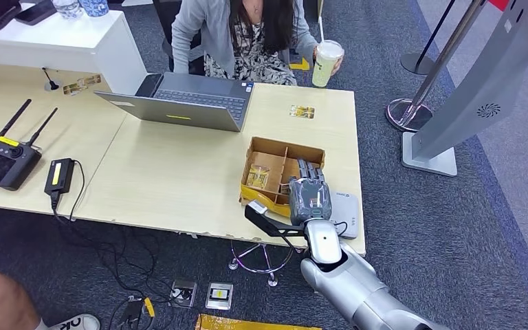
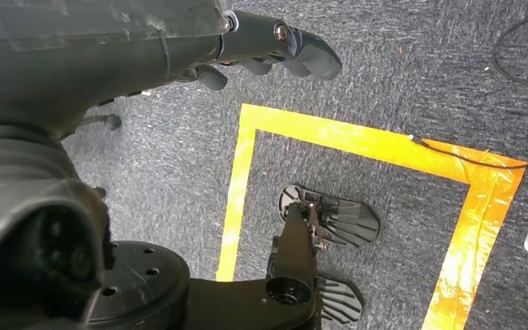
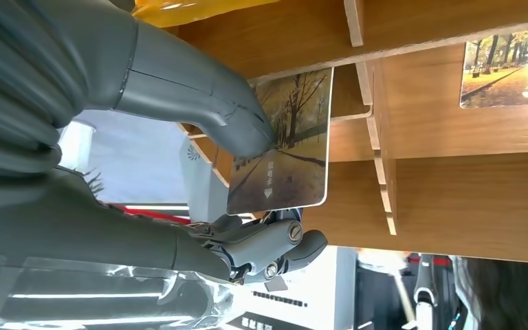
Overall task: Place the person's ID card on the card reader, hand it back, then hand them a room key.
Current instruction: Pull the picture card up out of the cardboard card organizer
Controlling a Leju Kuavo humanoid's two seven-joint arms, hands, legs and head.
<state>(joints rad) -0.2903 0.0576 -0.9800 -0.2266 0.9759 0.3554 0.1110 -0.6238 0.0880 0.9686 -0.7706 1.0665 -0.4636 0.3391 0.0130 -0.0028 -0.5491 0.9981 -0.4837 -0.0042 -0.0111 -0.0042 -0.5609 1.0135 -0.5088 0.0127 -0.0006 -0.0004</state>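
Right wrist view: your right robot hand (image 3: 199, 179) pinches the room key (image 3: 285, 141), thin, stiff, slippery; grip its edge firmly.

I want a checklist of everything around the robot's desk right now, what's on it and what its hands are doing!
Surface: pale wooden desk.
Job's things: cardboard box with dividers, holding picture cards; room key card pinched by the right hand over the box; white card reader beside it.
Clutter: laptop, remote controller, black adapter.
Hands: left hand hangs over the floor, holding nothing.
Cables: tangle on the carpet under the desk.
Surroundings: seated person holding a cup.
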